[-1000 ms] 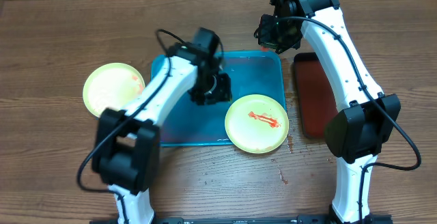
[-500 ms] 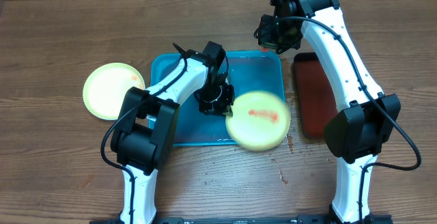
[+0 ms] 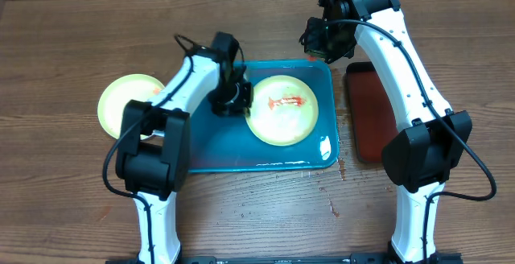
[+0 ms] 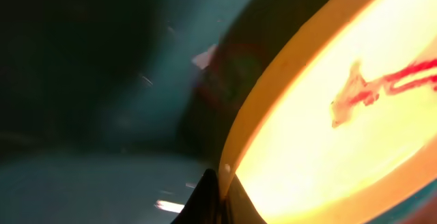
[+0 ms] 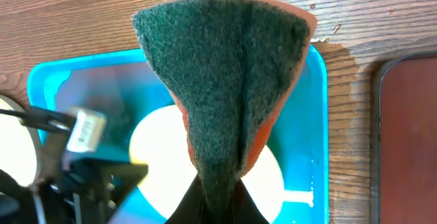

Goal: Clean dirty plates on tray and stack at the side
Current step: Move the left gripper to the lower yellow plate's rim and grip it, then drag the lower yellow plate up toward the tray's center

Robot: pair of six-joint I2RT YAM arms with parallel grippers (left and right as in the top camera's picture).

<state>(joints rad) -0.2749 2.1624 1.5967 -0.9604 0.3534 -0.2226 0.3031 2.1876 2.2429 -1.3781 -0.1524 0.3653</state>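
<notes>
A pale yellow-green plate (image 3: 282,119) with a red sauce smear (image 3: 291,101) lies inside the turquoise tray (image 3: 241,155), toward its back right. My left gripper (image 3: 244,101) is shut on this plate's left rim; in the left wrist view the rim (image 4: 273,101) runs down between my fingertips (image 4: 222,197). A second yellow-green plate (image 3: 125,103) sits on the table left of the tray, partly behind the left arm. My right gripper (image 3: 326,43) hovers over the tray's back right corner, shut on a green and orange sponge (image 5: 225,80).
A dark red-brown tray (image 3: 370,111) with a black rim lies right of the turquoise tray. Small red sauce spots (image 3: 332,208) mark the wooden table in front of the tray. Water glints on the tray floor (image 3: 326,145).
My left gripper closed on the smeared plate's rim and pulled it from the tray's front right edge back onto the tray. The right arm has not moved.
</notes>
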